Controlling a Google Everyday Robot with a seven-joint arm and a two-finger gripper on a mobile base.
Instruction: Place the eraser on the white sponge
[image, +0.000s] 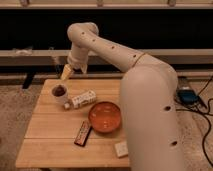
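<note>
The eraser (83, 133), a flat dark bar with red-orange markings, lies on the wooden table (50, 145) in front of the orange bowl (105, 116), to its left. The white sponge (121, 149), a small cream block, sits near the table's front right, beside my arm. My gripper (67, 73) hangs above the table's far left part, over the white cup (60, 93), well away from both eraser and sponge. It holds nothing that I can see.
A white bottle with a label (83, 99) lies on its side between the cup and the bowl. My large white arm (145, 95) covers the table's right side. A dark cabinet front runs behind the table. Cables lie on the floor at right (197, 107).
</note>
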